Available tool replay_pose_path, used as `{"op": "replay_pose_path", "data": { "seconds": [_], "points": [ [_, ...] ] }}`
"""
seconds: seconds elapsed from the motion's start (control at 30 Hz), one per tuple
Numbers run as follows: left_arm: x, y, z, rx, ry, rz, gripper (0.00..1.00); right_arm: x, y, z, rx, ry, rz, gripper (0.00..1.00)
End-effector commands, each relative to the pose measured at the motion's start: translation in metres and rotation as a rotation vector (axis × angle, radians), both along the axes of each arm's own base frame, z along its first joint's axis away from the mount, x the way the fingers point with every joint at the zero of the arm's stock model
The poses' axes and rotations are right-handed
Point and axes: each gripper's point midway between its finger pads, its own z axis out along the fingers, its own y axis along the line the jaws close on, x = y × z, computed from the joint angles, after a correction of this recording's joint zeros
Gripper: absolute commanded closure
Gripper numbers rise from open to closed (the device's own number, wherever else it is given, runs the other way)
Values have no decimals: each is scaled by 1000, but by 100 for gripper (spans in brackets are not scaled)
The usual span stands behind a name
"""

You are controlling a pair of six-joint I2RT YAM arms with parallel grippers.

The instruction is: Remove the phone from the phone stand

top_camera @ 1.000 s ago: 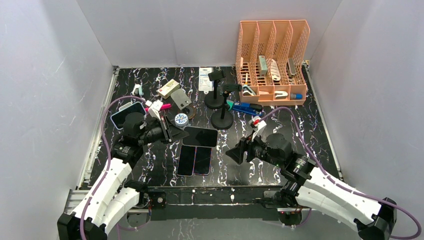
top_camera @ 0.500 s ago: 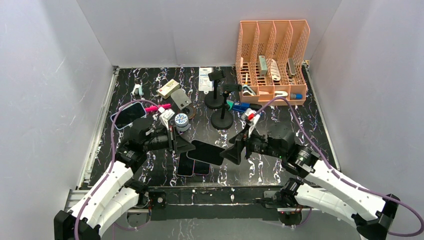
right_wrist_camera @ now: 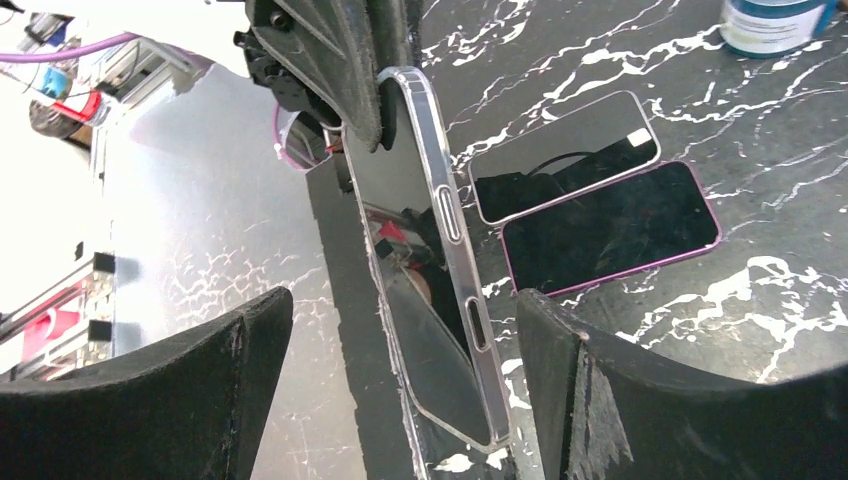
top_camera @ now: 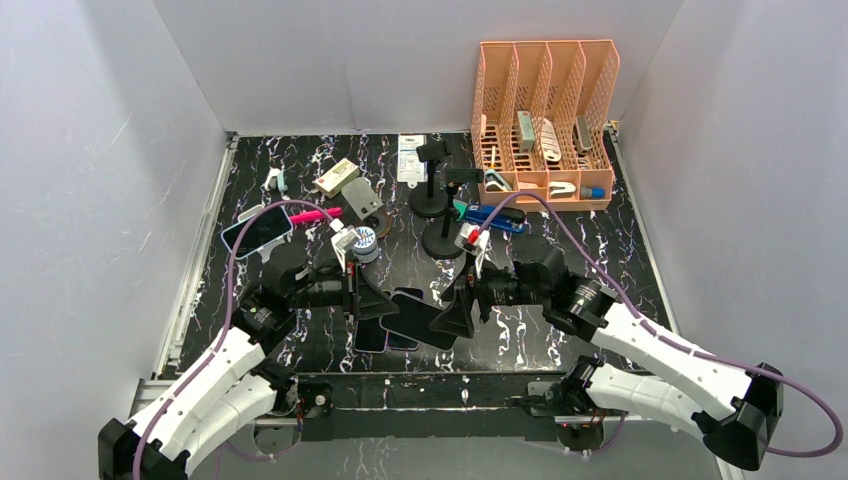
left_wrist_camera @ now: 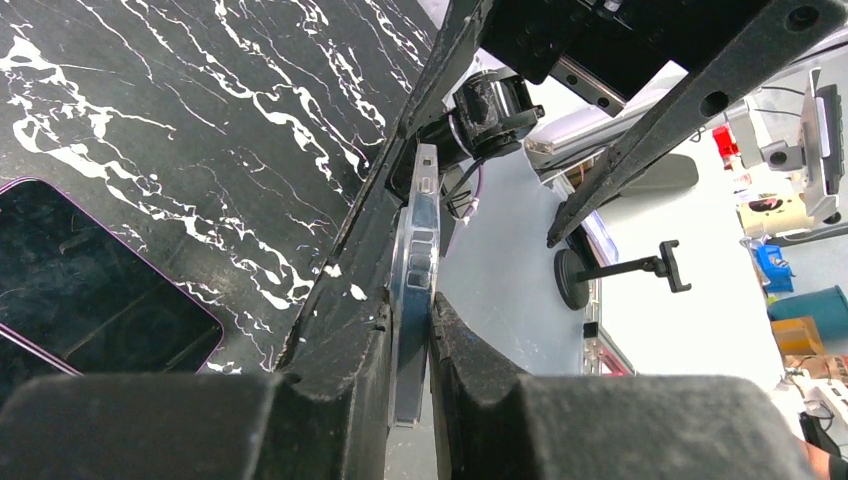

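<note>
Bright, even overhead light; soft shadows; reflections on phone; wrist-view fingers slightly blurred.

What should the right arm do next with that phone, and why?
Probably close the right pincer on the phone. Its open jaws already straddle the phone's free end, while the left pincer is shut on the other end.
</note>
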Motion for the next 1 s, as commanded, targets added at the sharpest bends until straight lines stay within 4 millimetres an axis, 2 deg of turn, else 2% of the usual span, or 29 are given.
{"op": "replay_pose_path", "data": {
  "seconds": [0.0, 0.47, 0.97],
  "points": [
    [-12, -2, 16, -57, -103, -76, 100, -13, 8, 25, 61, -20, 118, 11],
    [-26, -3, 16, -89, -154, -130, 100, -17, 22, 16, 54, 41, 194, 14],
    [-35, -3, 23, -150, -188, -153, 100, -19, 36, 11, 72, 106, 255, 22]
  ]
}}
